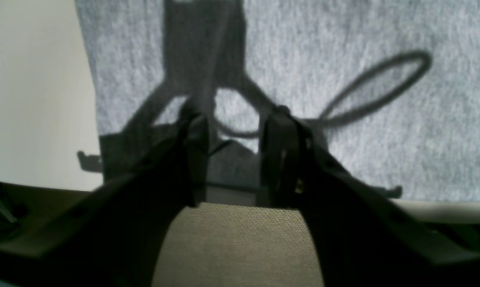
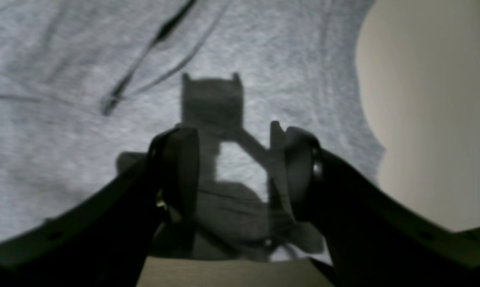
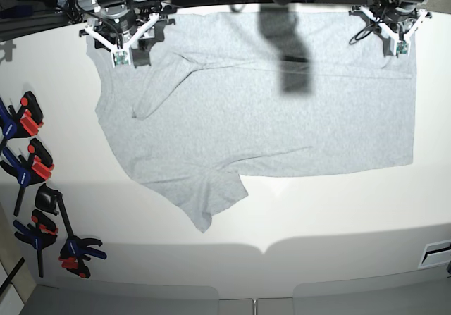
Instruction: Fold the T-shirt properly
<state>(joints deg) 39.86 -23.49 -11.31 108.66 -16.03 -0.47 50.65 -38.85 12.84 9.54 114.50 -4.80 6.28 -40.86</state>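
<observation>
A: Where does the T-shirt (image 3: 268, 110) lie?

B: On the white table (image 3: 317, 223), its far side folded over onto the body, plain grey side up. One short sleeve points toward the near edge, and a diagonal crease runs near the other sleeve at the far left of the base view. Along that view's left edge lies a row of blue-and-orange spring clamps (image 3: 32, 167), well apart from the cloth.

A: Left gripper (image 1: 234, 131)?

B: At the far right corner of the shirt in the base view, above the fabric close to its edge. Fingers spread, grey cloth visible in the gap between them, nothing pinched. Its shadow and a looped cable shadow fall on the shirt.

A: Right gripper (image 2: 234, 143)?

B: At the far left corner in the base view, over the shirt near its curved edge. Jaws wide apart, bare fabric between them, nothing held.
</observation>
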